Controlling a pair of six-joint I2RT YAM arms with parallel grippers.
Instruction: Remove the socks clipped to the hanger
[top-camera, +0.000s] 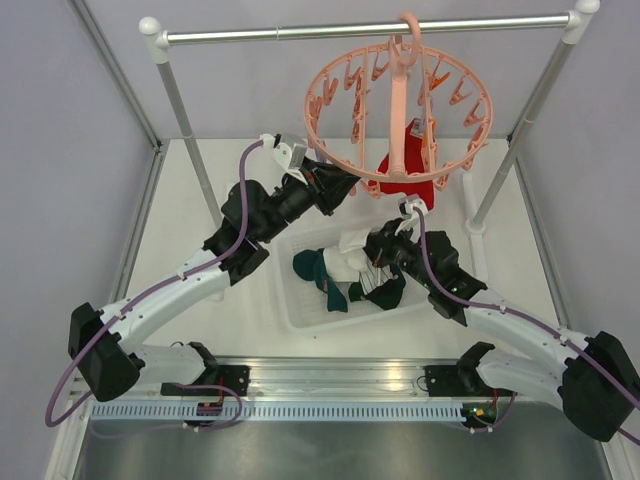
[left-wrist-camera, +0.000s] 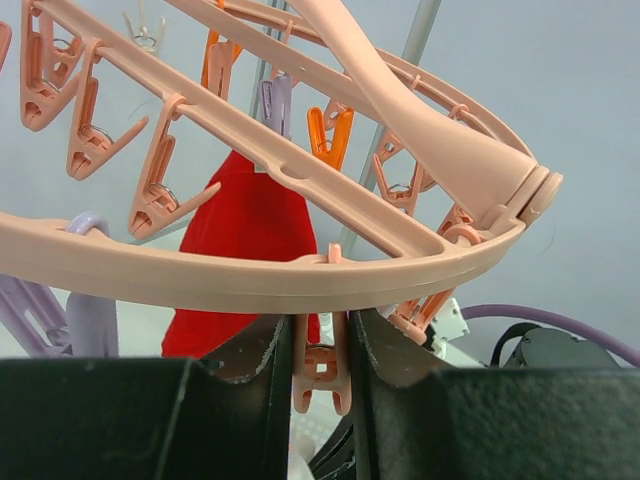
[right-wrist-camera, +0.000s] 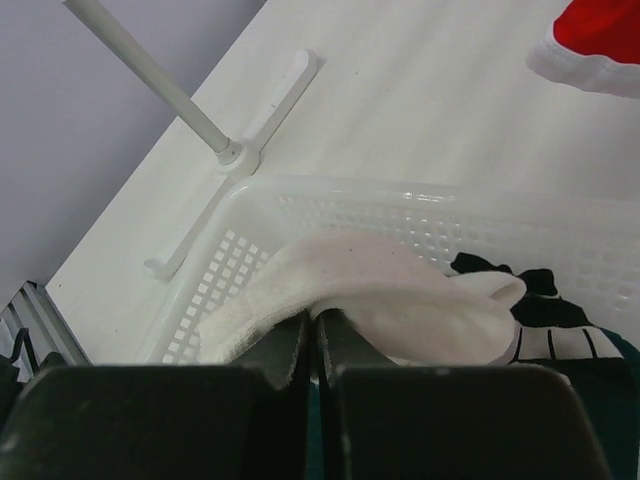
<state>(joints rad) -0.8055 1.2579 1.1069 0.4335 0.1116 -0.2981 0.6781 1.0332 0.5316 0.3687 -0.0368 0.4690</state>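
Hanger (top-camera: 398, 118): hooked on the rail (top-camera: 300, 30).
Red sock (left-wrist-camera: 250, 240): clipped under the ring, long axis vertical, free end pointing down.
Your left gripper (left-wrist-camera: 320, 345): pinching a pink clip (left-wrist-camera: 322, 385).
Your right gripper (right-wrist-camera: 312, 335): fingers pressed together, pinching a white sock (right-wrist-camera: 380, 295) over the tray (right-wrist-camera: 420, 200).

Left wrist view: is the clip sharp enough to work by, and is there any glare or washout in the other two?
Left wrist: the clip and hanger are sharp, the red sock flat saturated colour, the pole behind soft. Right wrist: white sock against white tray, low contrast, no glare. Top external: even light, a mild glint on the rail.
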